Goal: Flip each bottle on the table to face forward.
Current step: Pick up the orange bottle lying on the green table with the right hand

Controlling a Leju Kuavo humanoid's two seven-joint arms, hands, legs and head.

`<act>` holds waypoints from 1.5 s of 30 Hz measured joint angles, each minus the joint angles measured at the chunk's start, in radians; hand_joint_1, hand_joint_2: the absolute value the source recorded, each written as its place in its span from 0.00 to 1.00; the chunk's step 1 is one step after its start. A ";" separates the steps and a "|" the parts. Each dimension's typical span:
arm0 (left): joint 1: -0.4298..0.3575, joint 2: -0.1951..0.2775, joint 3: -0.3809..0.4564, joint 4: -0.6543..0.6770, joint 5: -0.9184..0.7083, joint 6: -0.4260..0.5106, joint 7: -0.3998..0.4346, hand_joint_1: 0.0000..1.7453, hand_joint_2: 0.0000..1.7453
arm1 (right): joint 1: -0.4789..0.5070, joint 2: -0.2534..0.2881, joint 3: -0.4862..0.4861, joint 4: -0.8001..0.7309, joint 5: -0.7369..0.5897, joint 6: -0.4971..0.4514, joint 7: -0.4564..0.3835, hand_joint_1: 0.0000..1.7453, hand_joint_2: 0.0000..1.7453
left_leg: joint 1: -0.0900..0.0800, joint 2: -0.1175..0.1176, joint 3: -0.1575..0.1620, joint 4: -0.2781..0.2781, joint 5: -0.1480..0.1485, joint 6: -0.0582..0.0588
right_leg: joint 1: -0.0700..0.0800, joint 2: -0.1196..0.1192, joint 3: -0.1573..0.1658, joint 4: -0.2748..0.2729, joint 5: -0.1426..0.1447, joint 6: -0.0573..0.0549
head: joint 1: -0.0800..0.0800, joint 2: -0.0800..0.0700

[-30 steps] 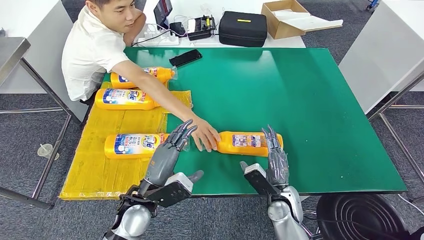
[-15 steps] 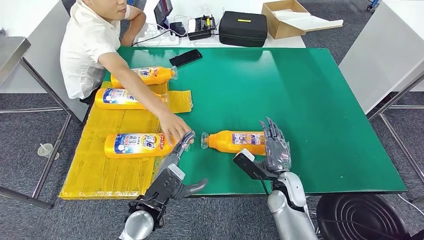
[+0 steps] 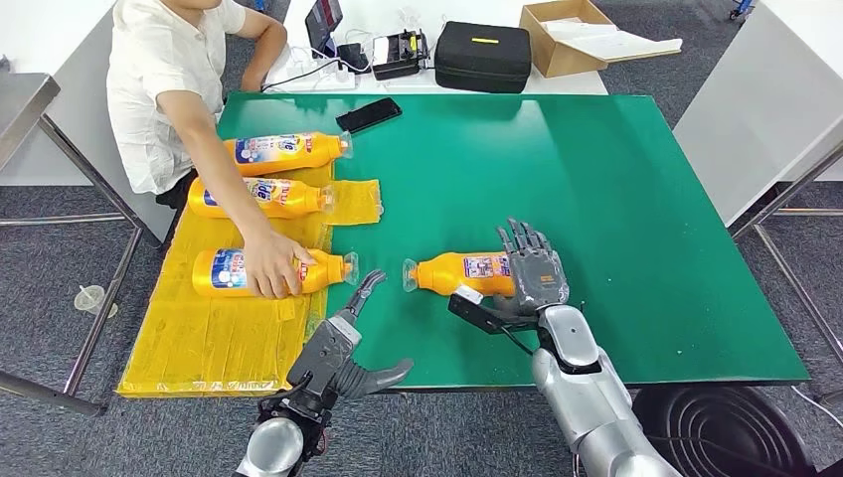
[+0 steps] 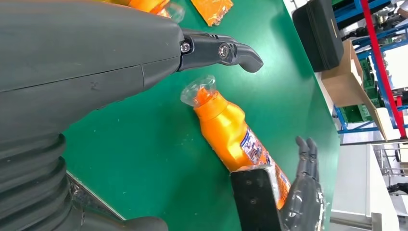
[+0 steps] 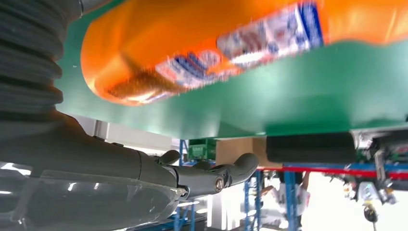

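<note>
- At the far left, a person in a white shirt is seated beside the green table; the person's hand now rests on the nearest of three orange plastic bottles with blue-and-white labels lying on the yellow mat. One second ago that hand was at the neck of the orange bottle with a clear cap on the bare green surface; it has since been withdrawn to the mat.
- The left hand is raised near the table's front edge, fingers apart, nothing held. It has been lowered a little from its earlier position beside the person's hand.
- The orange bottle with a clear cap lies on its side near the table's front, cap toward the mat, a small ingredient label upward. It has been shifted slightly toward the mat.
- The right hand is placed at the bottle's base end, fingers spread above it; in the left wrist view the thumb plate lies against the near side. A closed grip is not shown; contact by the fingers cannot be told.
- Judgement: with the person clear, the flip is now left to the robot and is not yet done.
- Beyond the table: a black case, a cardboard box, grey carpet; on the table near its far edge, a black phone.
</note>
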State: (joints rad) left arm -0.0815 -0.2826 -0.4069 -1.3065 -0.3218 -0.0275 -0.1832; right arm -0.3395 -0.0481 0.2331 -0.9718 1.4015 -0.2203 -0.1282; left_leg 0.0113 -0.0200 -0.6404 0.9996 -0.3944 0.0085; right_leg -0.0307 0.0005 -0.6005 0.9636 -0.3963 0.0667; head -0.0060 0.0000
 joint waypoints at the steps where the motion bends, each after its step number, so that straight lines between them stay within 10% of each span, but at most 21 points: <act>1: 0.000 0.000 0.000 0.001 0.001 0.000 0.000 0.00 1.00 | -0.004 -0.005 0.004 0.010 -0.005 0.009 0.000 0.00 1.00 | 0.000 0.000 0.000 0.000 0.000 0.000 | 0.000 0.000 0.000 0.000 0.000 0.000 | 0.000 0.000; 38: 0.036 0.003 0.007 0.008 0.167 -0.062 0.057 0.00 1.00 | -0.086 -0.133 0.099 0.135 0.002 0.167 0.117 0.00 1.00 | 0.000 -0.001 0.002 0.000 0.000 0.000 | 0.000 0.000 0.002 0.000 0.000 0.000 | 0.000 0.000; 40: 0.040 0.003 0.007 0.008 0.169 -0.058 0.055 0.00 1.00 | -0.086 -0.143 0.101 0.135 0.010 0.177 0.121 0.18 1.00 | 0.000 -0.001 0.002 0.000 0.000 0.000 | 0.000 0.000 0.002 0.000 0.000 0.000 | 0.000 0.000; 43: 0.040 0.004 0.007 0.008 0.169 -0.055 0.055 0.00 1.00 | -0.086 -0.155 0.105 0.139 0.014 0.193 0.123 0.88 1.00 | 0.000 0.000 0.002 0.000 0.000 0.000 | 0.000 0.000 0.003 0.000 0.000 0.000 | 0.000 0.000; 45: 0.040 0.004 0.006 0.008 0.169 -0.054 0.058 0.00 1.00 | -0.087 -0.160 0.106 0.147 0.011 0.208 0.123 1.00 1.00 | 0.000 0.000 0.002 0.000 0.000 0.000 | 0.000 0.000 0.003 0.000 0.000 0.000 | 0.000 0.000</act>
State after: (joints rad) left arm -0.0414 -0.2785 -0.4005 -1.2985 -0.1526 -0.0812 -0.1248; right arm -0.4266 -0.2084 0.3394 -0.8247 1.4126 -0.0119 -0.0056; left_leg 0.0113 -0.0204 -0.6381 0.9997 -0.3945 0.0086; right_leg -0.0308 0.0003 -0.5977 0.9634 -0.3963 0.0667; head -0.0059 0.0000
